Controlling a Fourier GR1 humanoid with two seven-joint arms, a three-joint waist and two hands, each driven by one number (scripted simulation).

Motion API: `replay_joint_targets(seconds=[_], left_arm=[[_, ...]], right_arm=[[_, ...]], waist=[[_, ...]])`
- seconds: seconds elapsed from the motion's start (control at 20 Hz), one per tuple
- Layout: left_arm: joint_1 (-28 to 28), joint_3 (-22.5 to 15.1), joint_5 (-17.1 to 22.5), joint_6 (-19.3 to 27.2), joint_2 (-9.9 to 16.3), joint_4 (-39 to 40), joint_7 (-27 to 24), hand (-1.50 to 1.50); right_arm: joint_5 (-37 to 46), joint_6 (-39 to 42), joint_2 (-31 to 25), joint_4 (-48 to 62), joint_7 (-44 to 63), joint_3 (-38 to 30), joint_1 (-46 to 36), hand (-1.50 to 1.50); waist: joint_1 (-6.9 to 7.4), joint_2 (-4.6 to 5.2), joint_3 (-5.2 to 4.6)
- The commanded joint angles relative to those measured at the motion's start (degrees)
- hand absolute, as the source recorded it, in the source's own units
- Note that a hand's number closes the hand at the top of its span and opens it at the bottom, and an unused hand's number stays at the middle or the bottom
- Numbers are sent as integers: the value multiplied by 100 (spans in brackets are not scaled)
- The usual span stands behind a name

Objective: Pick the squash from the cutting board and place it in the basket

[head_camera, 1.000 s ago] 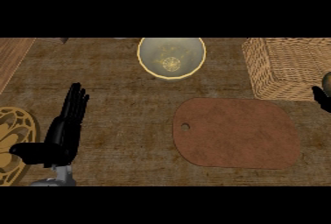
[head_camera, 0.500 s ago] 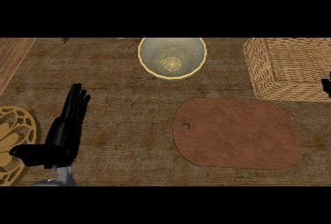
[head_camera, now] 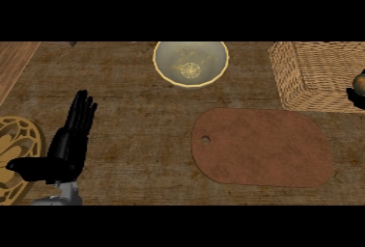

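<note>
1. Squash: only a brownish rounded sliver of it is showing, at the far right edge of my view, over the right side of the basket and off the cutting board.
2. Compared with half a second ago, this edge is looking different. Then only a small dark bit of my right hand was showing there. Now the brownish sliver is sitting just above that dark bit.
3. Everything else is staying put. My left hand, the board, the basket, the bowl and the plate are all lying where they were.
4. Counting what I am seeing:
   - one squash, mostly cut off by the edge
   - one brown cutting board with a small hole near its left end, bare on top
   - one wicker basket at the far right
   - one pale bowl at the far middle
   - one yellow patterned plate at the near left edge, partly out of view
   - two hands
5. My left hand is resting open at the near left of the counter. Its fingers are lying straight and pointing away from me, just right of the plate, and it is holding nothing.
6. My right hand is showing only as that dark sliver touching the underside of the squash. I cannot tell whether it is gripping the squash or letting go.
7. The squash is lying well apart from my left hand, with the whole board between them. It is lying right against the visible bit of my right hand.
</note>
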Motion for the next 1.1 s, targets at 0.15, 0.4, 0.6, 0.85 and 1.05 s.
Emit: replay_joint_targets(seconds=[0.15, 0.4, 0.6, 0.85, 1.05], left_arm=[[-191, -51, -84, 108, -166, 170, 47, 0], [-88, -1, -54, -46, -43, 107, 14, 0], [-336, -115, -135, 146, -156, -131, 445, 0], [-143, 63, 110, -142, 18, -215, 306, 0], [-100, 210, 105, -168, 4, 282, -179, 0]], right_arm=[[86, -371, -150, 1504, -514, -52, -840, 150], [-121, -407, -475, 2338, -1324, -344, -612, 150], [-65, -809, -542, 2853, -748, -493, -1114, 150], [38, -755, -600, 3255, -1363, -366, -1042, -150], [-288, -906, -547, 3310, -1920, -660, -783, -150]], waist=[[15, 9, 1], [25, 18, 4], [92, 40, 10], [121, 44, 11], [76, 44, 11]])
